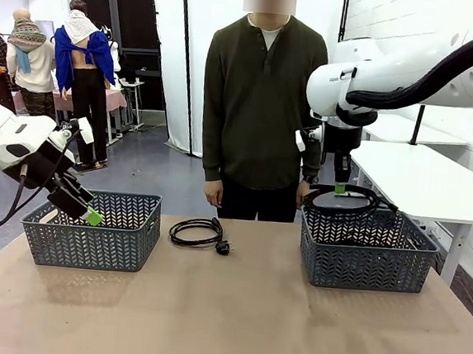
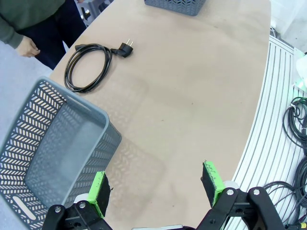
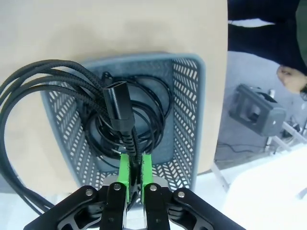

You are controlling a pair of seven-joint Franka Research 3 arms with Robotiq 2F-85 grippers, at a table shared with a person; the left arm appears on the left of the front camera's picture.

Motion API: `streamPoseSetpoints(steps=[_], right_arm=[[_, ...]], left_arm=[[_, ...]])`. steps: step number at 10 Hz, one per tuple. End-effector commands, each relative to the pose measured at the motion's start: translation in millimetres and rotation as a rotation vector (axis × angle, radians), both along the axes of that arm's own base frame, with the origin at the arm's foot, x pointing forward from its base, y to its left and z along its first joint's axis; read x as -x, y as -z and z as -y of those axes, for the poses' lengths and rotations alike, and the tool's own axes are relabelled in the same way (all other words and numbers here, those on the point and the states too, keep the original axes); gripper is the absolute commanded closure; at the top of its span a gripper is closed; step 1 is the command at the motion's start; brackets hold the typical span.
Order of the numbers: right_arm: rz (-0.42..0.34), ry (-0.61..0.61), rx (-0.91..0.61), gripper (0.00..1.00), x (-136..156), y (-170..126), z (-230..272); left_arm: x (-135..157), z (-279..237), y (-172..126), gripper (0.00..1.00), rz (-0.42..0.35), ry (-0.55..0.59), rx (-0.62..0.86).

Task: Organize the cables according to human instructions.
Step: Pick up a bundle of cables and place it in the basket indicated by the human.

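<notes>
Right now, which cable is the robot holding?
The braided cable pinched in the right tool above the right basket; a second cable lies loose on the table.

Legible text: none in any view | Brands, numbers, signs: none readable | Remark: small dark marking [image 1: 342, 80] on the right arm [image 1: 394, 75] white housing, front view, too small to make out

L basket [image 1: 91, 232] & R basket [image 1: 366, 256]: grey matt plastic. Tabletop [image 1: 233, 309]: tan, matt, paper-like. Braided cable [image 3: 72, 75]: woven black sheath; loose cable [image 2: 108, 58]: smooth, slightly glossy.
</notes>
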State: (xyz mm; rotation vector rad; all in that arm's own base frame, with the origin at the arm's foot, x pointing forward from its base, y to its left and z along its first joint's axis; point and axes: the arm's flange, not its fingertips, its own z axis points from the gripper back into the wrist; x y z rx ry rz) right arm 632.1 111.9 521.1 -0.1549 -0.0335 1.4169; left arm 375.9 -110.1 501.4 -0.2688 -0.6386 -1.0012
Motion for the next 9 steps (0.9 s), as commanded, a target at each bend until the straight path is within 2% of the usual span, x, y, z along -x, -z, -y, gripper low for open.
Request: streamPoseSetpoints(steps=[1,3,4,9], right_arm=[[0.002,-0.034,0.000,1.00,-6.7,8.2,14.6],[-0.017,-0.042,-0.018,1.00,-11.4,4.2,18.5],[-0.009,-0.004,0.003,1.00,-6.0,7.7,15.3],[-0.012,-0.010,0.002,1.00,-7.6,9.0,15.8]], left_arm=[[-1.5,-3.4,3.3,0.00,0.002,0.023,0.013],[-1.5,-3.4,3.3,0.00,0.002,0.023,0.013],[-1.5,-3.4,3.3,0.00,0.002,0.023,0.013],[-1.5,-3.4,3.3,0.00,0.002,0.023,0.013]])
